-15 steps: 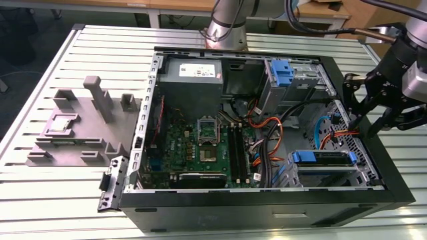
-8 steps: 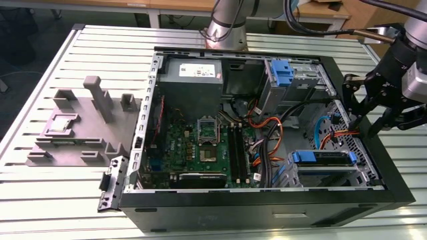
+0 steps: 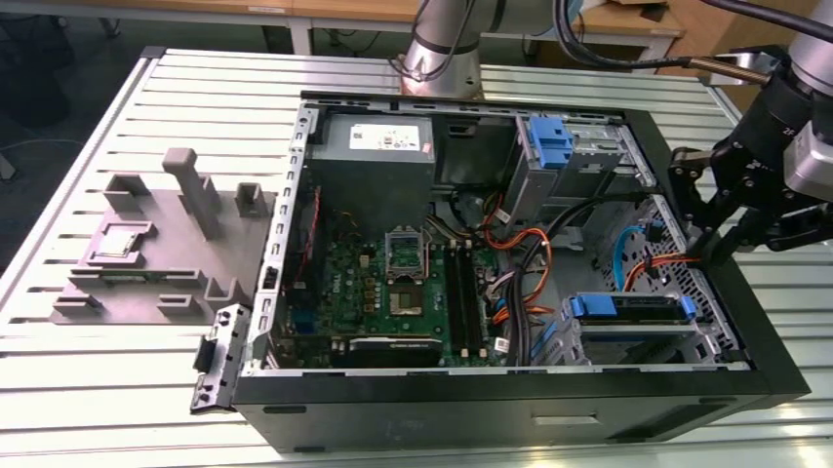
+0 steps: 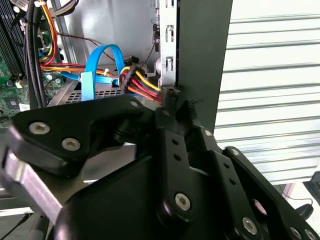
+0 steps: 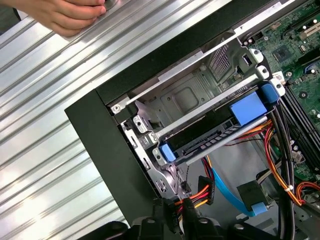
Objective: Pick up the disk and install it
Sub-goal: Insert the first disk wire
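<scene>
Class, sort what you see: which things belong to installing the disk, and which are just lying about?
Belongs to the job:
disk in its blue carrier, sitting in the drive bay
gripper, beside the case wall

Just lying about:
grey moulded holder on the table
hand on the table
power supply
cables

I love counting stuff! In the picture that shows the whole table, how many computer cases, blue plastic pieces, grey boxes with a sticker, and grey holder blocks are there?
Computer case: 1
Blue plastic pieces: 2, one around the disk and one bracket
Grey box with a sticker: 1
Grey holder block: 1
Total: 5
</scene>
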Controlling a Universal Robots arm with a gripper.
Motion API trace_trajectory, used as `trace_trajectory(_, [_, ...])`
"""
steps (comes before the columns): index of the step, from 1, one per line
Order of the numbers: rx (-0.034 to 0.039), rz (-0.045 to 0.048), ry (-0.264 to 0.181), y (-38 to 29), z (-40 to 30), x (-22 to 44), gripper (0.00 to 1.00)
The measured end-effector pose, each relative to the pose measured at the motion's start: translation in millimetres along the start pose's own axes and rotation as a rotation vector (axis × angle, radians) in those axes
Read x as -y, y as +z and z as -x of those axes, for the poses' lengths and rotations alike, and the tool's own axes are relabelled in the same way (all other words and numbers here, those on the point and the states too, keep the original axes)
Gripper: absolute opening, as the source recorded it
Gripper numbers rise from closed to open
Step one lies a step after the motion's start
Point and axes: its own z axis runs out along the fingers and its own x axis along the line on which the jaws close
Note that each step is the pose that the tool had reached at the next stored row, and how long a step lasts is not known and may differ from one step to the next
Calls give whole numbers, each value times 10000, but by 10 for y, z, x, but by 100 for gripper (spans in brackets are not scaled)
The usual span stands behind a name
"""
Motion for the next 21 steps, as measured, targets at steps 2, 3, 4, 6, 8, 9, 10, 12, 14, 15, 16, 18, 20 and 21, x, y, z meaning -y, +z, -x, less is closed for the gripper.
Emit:
trace_trajectory(2, [1, -1, -1, 0, 0, 0, 29])
trace_trajectory(3, [0, 0, -3, 0, 0, 0, 21])
trace_trajectory(4, [0, 0, -4, 0, 0, 0, 21])
trace_trajectory(6, [0, -1, -4, 0, 0, 0, 21])
trace_trajectory(8, [-4, 7, -6, 0, 0, 0, 21])
trace_trajectory(9, [-10, 14, -8, 0, 0, 0, 21])
trace_trajectory(10, [-15, 22, -9, 0, 0, 0, 21])
trace_trajectory(12, [-17, 26, -10, 0, 0, 0, 22])
trace_trajectory(14, [-18, 26, -11, 0, 0, 0, 29])
trace_trajectory(15, [-18, 26, -12, 0, 0, 0, 29])
trace_trajectory(16, [-27, 19, -16, 0, 4, -2, 29])
trace_trajectory(18, [-125, -21, -52, 1, 8, -4, 29])
trace_trajectory(20, [-240, -76, -93, 6, 11, -7, 29])
trace_trajectory(21, [-275, -100, -116, 10, 14, -9, 29])
